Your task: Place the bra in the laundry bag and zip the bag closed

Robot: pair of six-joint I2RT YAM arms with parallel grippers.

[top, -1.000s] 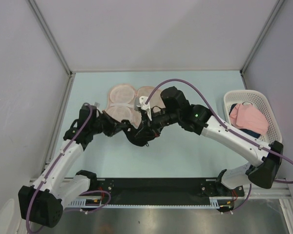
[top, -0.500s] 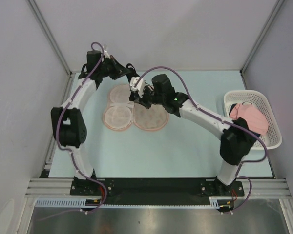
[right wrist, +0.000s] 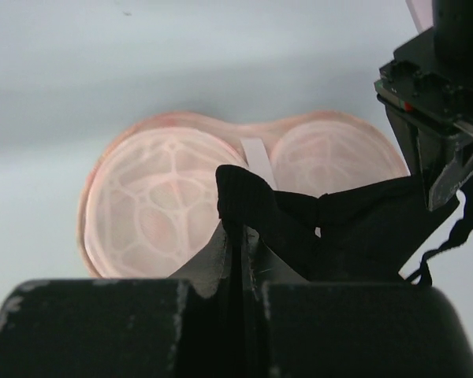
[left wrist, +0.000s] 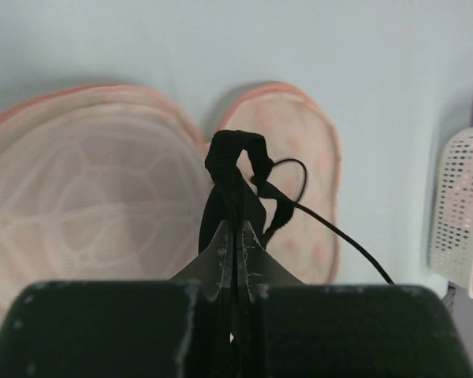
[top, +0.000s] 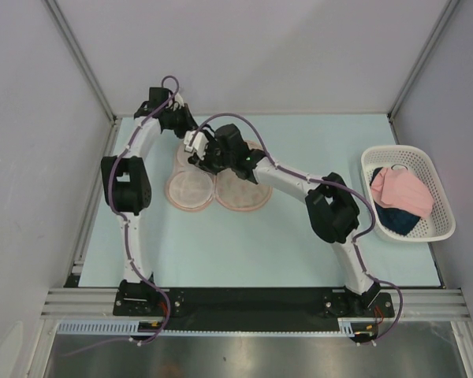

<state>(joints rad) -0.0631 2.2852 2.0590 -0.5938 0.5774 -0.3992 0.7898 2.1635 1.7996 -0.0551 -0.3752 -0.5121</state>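
Observation:
The laundry bag (top: 217, 187) lies open on the table, its peach mesh halves spread out; it also shows in the left wrist view (left wrist: 94, 181) and the right wrist view (right wrist: 158, 205). The black bra (right wrist: 339, 228) hangs stretched between my two grippers above the bag's far half. My left gripper (left wrist: 235, 228) is shut on one bunched end of the bra (left wrist: 236, 169), with a thin strap trailing off to the right. My right gripper (right wrist: 238, 228) is shut on the other end. In the top view the left gripper (top: 185, 130) and right gripper (top: 199, 150) are close together at the back left.
A white lattice basket (top: 441, 197) stands at the right edge, holding a pink folded cloth (top: 400, 189) and a dark blue cloth (top: 394, 219). The back wall is close behind the left gripper. Both arms reach far over the table.
Both arms have moved from the bag's near side to its far side, carrying the bra, and then shifted a little to the left. The bag has been opened out flat.

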